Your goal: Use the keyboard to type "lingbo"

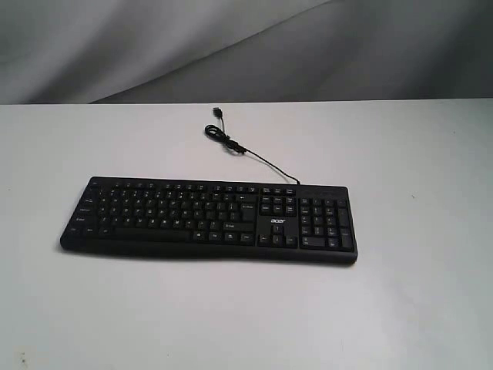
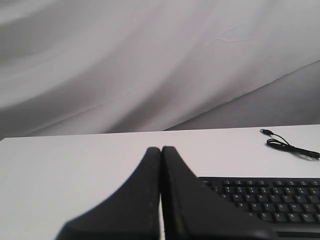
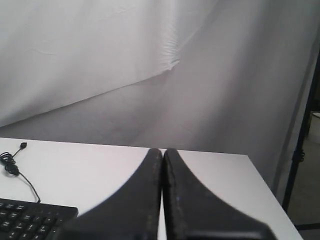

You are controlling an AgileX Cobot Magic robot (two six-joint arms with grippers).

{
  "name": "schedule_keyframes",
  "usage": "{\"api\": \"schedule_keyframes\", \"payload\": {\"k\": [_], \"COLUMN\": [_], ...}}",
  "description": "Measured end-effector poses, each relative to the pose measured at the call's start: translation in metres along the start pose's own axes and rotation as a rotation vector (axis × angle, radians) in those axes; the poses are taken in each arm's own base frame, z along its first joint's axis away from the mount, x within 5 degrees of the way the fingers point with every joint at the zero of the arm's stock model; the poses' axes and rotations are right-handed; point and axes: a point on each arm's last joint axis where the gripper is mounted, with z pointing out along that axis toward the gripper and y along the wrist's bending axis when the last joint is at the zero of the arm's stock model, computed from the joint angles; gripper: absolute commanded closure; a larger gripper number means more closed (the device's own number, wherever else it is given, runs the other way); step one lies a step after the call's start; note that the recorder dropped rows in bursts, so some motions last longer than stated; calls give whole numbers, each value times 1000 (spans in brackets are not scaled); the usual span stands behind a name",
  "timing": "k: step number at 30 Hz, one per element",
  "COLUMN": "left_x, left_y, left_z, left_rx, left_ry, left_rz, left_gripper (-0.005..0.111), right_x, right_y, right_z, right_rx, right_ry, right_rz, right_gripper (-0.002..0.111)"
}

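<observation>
Left claw (image 2: 161, 148): fingers pressed flat together, nothing between them. It is held above the white table (image 1: 416, 308), not touching it. It is out of the exterior view, and it sits well above the table top.

Keyboard (image 1: 208, 220): lies flat on the table, a little left of the middle in the exterior view. Its long axis runs left to right across my front, the right end swung slightly nearer the camera. Legends read upright from that side.

Letter block (image 1: 173, 212): fills the left and middle stretch of the board. My left wrist camera looks onto this part, close beyond the fingertips.

L key: I judge it to sit toward the right side of the letter block, near the middle of the exterior view. The legend is too small to confirm.

Number pad (image 1: 327, 222): the far right end. Only a dark corner of this end shows in the right wrist view.

Cable (image 1: 254, 154): runs from the back edge away over the table, with a loose loop and the USB plug (image 1: 219, 112) lying free. It is well clear of the keys.

Right claw (image 3: 163, 150): also closed tight and empty, hanging over bare table off the number-pad end.

Judgement: the keys lie ahead of and between both claws. The letters sit closer to my left side, so the left claw seems nearer to L.
</observation>
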Motion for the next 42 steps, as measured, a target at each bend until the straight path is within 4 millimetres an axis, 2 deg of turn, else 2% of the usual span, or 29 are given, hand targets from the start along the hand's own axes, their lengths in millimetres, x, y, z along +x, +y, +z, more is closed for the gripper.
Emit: {"api": "schedule_keyframes", "payload": {"k": [11, 13, 19, 42], "left_x": [0, 0, 0, 0], "left_y": [0, 0, 0, 0], "left_z": [0, 0, 0, 0], "left_rx": [0, 0, 0, 0], "left_ry": [0, 0, 0, 0], "left_rz": [0, 0, 0, 0], "left_gripper": [106, 106, 106, 106], "right_x": [56, 61, 67, 68], "right_y": [3, 3, 3, 4], "right_z": [5, 5, 4, 4], "right_rx": [16, 15, 15, 11], "right_ry": [161, 184, 247, 257], "right_rz": [23, 30, 32, 55], "right_gripper": [108, 108, 108, 108]}}
